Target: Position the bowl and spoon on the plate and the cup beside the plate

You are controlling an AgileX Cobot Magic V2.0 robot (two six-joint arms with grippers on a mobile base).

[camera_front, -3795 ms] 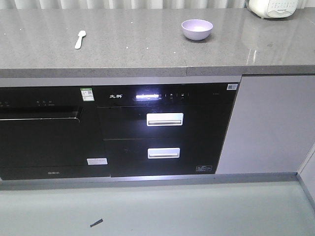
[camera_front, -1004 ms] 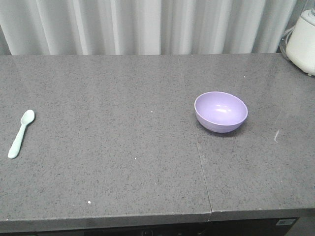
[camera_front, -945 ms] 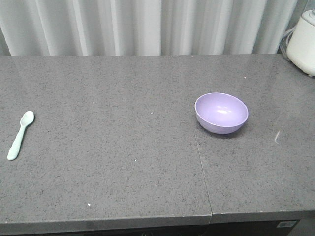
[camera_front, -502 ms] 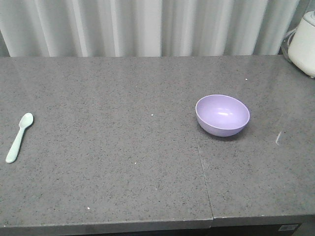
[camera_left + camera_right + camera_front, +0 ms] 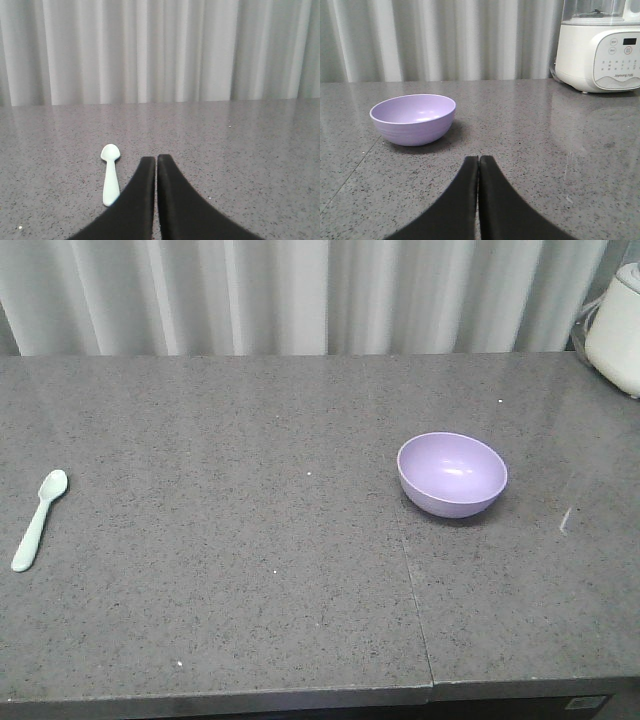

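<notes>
Lilac bowl [image 5: 452, 474] sits on the table [image 5: 250, 590], spoon [image 5: 38, 520] well apart. Left end effector [image 5: 156, 165] and right end effector [image 5: 478, 165] are fully closed.

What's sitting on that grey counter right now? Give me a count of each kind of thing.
Bowl, lilac: 1
Spoon, mint green: 1
White kitchen appliance: 1
Plate: 0 in view
Cup: 0 in view
Total: 3

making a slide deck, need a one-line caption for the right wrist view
Shut right pincer, empty lilac bowl ahead to its left on the grey countertop, white appliance at back right.
</notes>
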